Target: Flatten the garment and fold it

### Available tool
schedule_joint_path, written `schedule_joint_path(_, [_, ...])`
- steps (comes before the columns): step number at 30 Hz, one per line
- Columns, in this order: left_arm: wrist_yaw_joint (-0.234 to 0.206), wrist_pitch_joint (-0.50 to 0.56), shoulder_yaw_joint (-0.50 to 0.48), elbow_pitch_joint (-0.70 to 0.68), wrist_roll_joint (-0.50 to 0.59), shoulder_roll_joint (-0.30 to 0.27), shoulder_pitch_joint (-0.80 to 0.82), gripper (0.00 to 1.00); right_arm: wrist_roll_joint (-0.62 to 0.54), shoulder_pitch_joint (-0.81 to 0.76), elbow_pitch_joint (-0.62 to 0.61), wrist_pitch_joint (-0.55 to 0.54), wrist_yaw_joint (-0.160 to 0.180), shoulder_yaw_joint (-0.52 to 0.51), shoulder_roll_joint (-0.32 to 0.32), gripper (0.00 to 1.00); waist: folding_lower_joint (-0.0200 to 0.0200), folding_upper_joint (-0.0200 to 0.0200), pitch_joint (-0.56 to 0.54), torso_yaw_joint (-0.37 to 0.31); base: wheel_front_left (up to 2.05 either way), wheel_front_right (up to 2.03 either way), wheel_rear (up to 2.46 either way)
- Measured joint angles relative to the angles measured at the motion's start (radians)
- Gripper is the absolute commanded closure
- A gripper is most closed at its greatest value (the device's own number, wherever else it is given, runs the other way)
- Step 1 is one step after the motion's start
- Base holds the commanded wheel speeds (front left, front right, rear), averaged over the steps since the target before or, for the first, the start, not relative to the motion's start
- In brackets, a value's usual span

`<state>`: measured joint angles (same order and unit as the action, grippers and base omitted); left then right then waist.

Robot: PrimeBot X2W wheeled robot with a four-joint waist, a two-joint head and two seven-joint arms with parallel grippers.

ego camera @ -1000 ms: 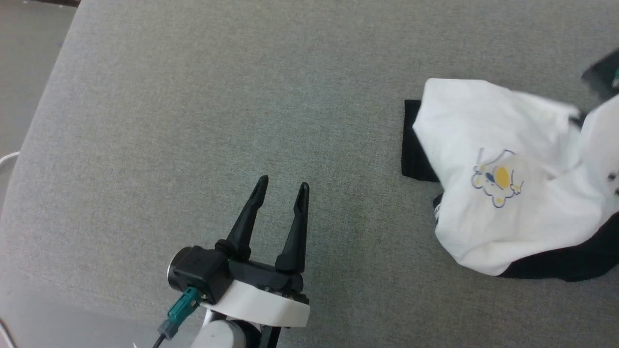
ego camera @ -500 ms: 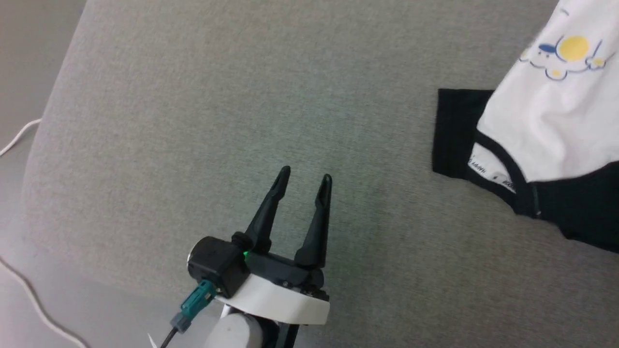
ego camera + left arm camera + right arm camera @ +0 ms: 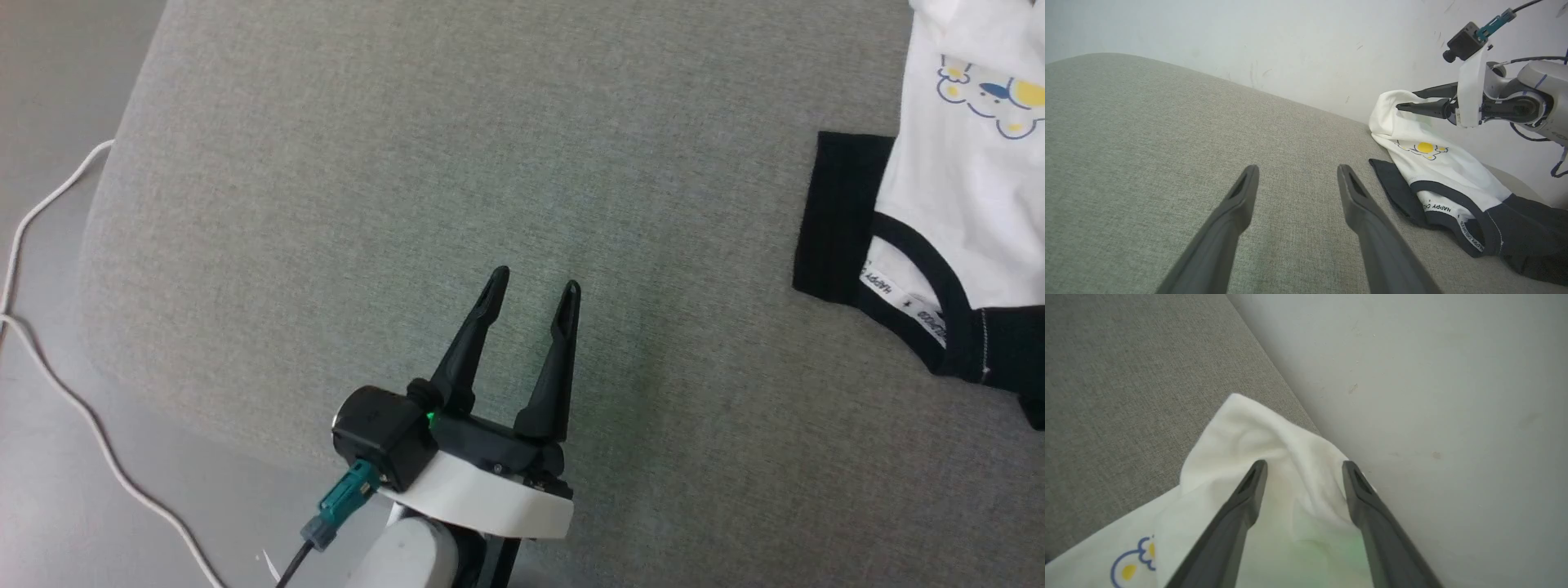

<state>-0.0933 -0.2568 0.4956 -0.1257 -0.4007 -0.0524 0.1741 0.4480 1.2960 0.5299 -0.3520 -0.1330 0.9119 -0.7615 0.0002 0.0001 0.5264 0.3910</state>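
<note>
The left gripper (image 3: 535,286) hovers over bare grey fabric surface (image 3: 408,163), its two dark fingers spread wide with nothing between them. In the left wrist view the same fingers (image 3: 1237,204) point across the cushion toward a pale wall (image 3: 1290,41). The T-shirt (image 3: 955,188) lies at the right side of the surface, well apart from the left gripper and running off the head view's right edge. One black sleeve (image 3: 845,220) lies flat on its left side. Beside the sleeve is the black collar trim (image 3: 931,257), with a white neck tape (image 3: 898,298) carrying small print just inside it. The blue-and-yellow cartoon print (image 3: 992,98) faces up on the white body, farther from the robot than the collar. From the left wrist view the T-shirt (image 3: 1437,167) rises at its far end into a bunch near the wall, where the right gripper (image 3: 1405,101) reaches in from the right. In the right wrist view that gripper (image 3: 1305,465) has its fingers set wide apart, not pinched on anything, with the bunched white cloth (image 3: 1241,437) lying between and beyond the tips. Whether a finger touches the cloth is unclear. A white cable (image 3: 61,186) trails over the floor to the left of the surface.
</note>
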Motion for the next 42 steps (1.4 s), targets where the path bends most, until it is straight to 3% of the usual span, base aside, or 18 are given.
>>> schedule_joint_path(10, [0.014,0.000,-0.066,0.038,0.046,0.000,-0.021,0.00,0.193,-0.149,-0.075,0.077,0.000,-0.237,0.007,0.00,-0.0002,0.0000,-0.070,-0.060,0.00,0.00,0.00])
schedule_joint_path(14, [0.024,0.000,-0.106,0.043,0.062,-0.002,-0.067,0.00,0.197,-0.304,-0.156,0.096,0.000,-0.404,-0.021,0.00,-0.0003,0.0000,-0.130,-0.101,0.00,0.00,0.00])
schedule_joint_path(19, [0.031,0.000,-0.146,0.034,0.079,-0.014,-0.126,0.00,0.159,-0.603,-0.267,0.064,0.000,-0.690,-0.018,0.00,-0.0004,0.0000,-0.194,-0.166,0.00,0.00,0.00])
schedule_joint_path(23, [0.032,0.000,-0.162,0.011,0.089,-0.018,-0.148,0.00,0.072,-0.887,-0.387,0.001,0.000,-0.961,0.054,0.00,-0.0005,0.0000,-0.227,-0.220,0.00,0.00,0.00])
schedule_joint_path(29, [0.041,0.000,-0.166,-0.007,0.101,-0.018,-0.147,0.00,-0.015,-1.230,-0.627,-0.138,0.001,-1.240,0.290,0.00,-0.0005,0.0000,-0.237,-0.278,0.00,0.00,0.00])
schedule_joint_path(34, [0.050,0.000,-0.163,-0.007,0.103,-0.015,-0.136,0.00,-0.068,-1.319,-0.739,-0.208,0.001,-1.292,0.406,0.00,-0.0002,0.0000,-0.205,-0.286,0.00,0.00,0.00])
schedule_joint_path(42, [0.057,0.000,-0.155,-0.002,0.111,-0.012,-0.109,0.00,-0.120,-1.256,-0.650,-0.217,0.001,-1.261,0.410,0.00,0.0000,0.0000,-0.156,-0.256,0.00,0.00,0.00])
